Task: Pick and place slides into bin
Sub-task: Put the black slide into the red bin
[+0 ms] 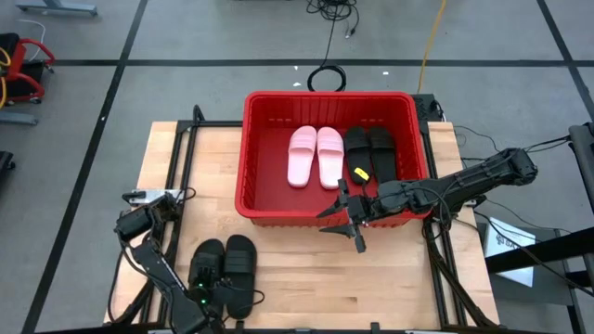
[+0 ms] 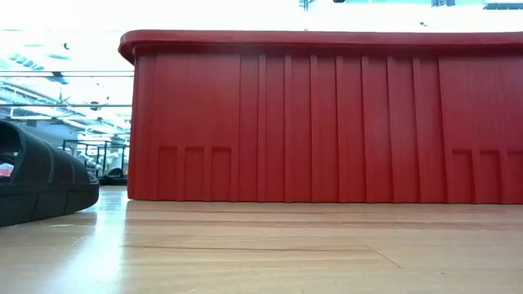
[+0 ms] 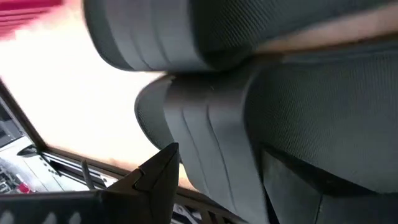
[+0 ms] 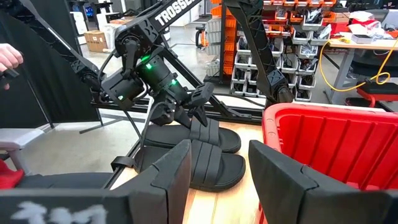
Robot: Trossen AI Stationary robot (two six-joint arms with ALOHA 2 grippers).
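The wooden table (image 1: pixel 306 260) fills the frame's centre, bearing the bin (image 1: pixel 262 199) at upper middle and two black slides (image 1: pixel 223 264) at lower left.

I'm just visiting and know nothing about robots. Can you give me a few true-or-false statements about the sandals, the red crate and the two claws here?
1. Four sandals lie in the red bin. True: the pink pair and a black pair.
2. The bin holds six sandals. False: two black slides lie on the table.
3. The left claw is at those two slides. True.
4. The right claw holds a pink sandal. False: it is open and holds nothing.
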